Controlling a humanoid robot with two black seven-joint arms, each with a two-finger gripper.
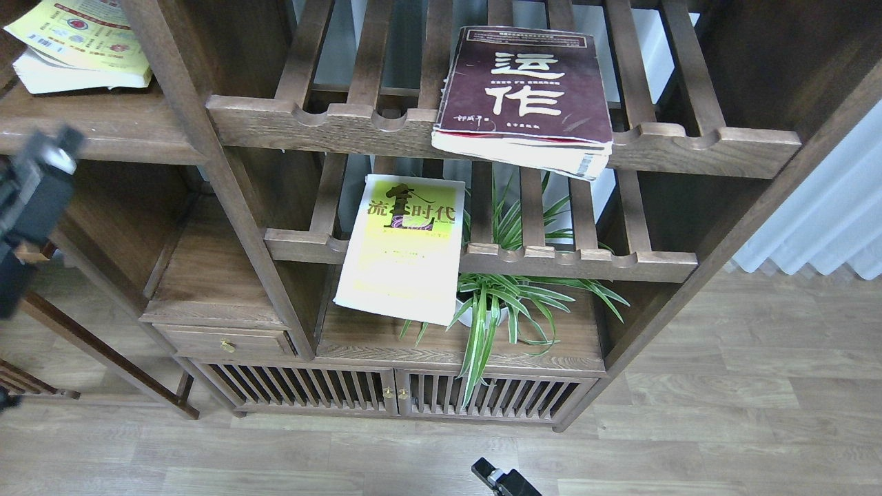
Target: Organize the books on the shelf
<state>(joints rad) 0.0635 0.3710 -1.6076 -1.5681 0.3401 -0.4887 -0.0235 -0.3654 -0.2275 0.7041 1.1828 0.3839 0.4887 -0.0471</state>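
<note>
Maroon book (525,96) flat on upper slatted rack, overhanging its front rail; yellow-green book (405,248) likewise on lower rack; third book (79,41) on solid shelf (96,131), left edge. Left pincer (41,165) blurred beside shelf front, right pincer (499,479) barely visible: spread of either impossible to tell.

The maroon book (527,86) reads "运作"; the yellow-green-and-white book (403,251) reads "流金时代".

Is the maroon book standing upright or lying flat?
Lying flat: the maroon book rests cover-up on the upper slatted rack, its near edge overhanging the rack's front rail.
</note>
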